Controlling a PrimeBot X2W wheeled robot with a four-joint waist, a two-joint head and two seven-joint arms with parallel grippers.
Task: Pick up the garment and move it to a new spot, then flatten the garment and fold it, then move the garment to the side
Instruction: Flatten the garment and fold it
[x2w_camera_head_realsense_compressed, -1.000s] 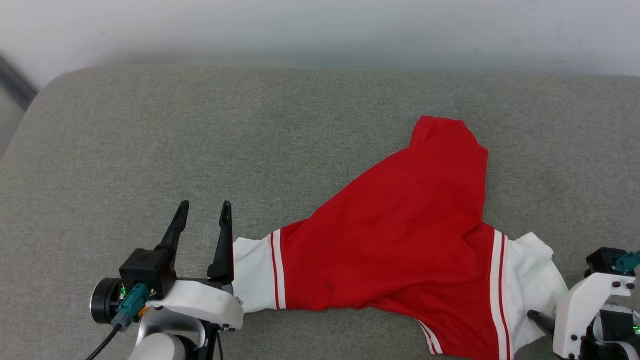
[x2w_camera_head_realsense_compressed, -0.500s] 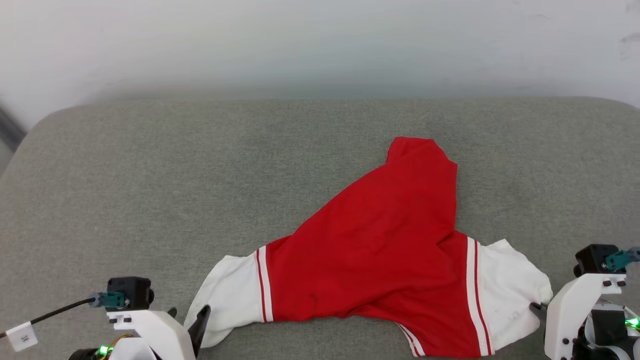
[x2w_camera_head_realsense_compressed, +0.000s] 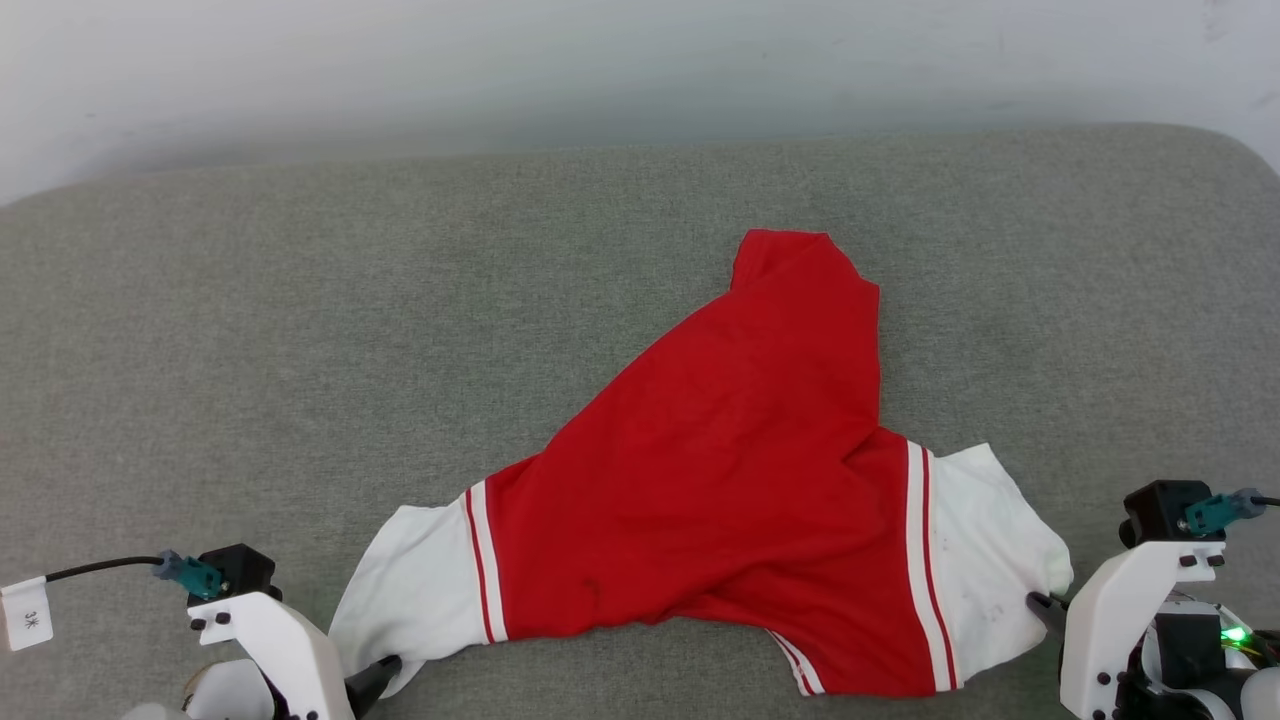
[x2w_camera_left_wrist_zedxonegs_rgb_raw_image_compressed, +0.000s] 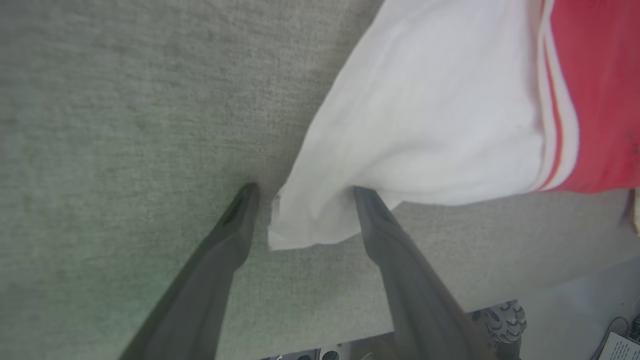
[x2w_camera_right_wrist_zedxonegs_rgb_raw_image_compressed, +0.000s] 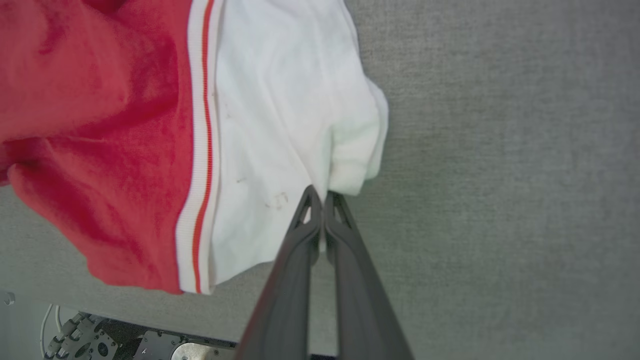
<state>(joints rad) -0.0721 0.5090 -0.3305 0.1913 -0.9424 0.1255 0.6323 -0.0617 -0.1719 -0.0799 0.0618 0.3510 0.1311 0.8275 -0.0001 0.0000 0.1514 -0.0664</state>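
Two sleeve ends are being worked at once on the bright red soft fabric shirt with white, red-striped sleeve panels (x2w_camera_head_realsense_compressed: 720, 470). It is lying rumpled on the right-of-middle part of the grey-green woven cushion (x2w_camera_head_realsense_compressed: 300, 350), its red body peaking toward the pale wall (x2w_camera_head_realsense_compressed: 600, 60). The right gripper (x2w_camera_right_wrist_zedxonegs_rgb_raw_image_compressed: 322, 195), whose fingers were standing apart a second ago, is now pinching them tight together on a fold at the edge of the white right sleeve. The left gripper (x2w_camera_left_wrist_zedxonegs_rgb_raw_image_compressed: 305, 192) was pointing up the head view beside the left sleeve a second ago. It is now sitting low at the near edge with its fingers spread wide, straddling that sleeve's white corner and clamping nothing. One fingertip is resting on the cushion just beside the cloth and the other is meeting the cloth's lower edge. The head camera is looking from a shifted angle, so the cushion is sitting differently in view. A small white tag (x2w_camera_head_realsense_compressed: 25, 615) is hanging from a black cable (x2w_camera_head_realsense_compressed: 100, 568), bearing dark marks reading roughly as "3K", too small to be sure. A white printed label (x2w_camera_left_wrist_zedxonegs_rgb_raw_image_compressed: 622, 345) is showing in the left wrist view's corner, its writing illegible.
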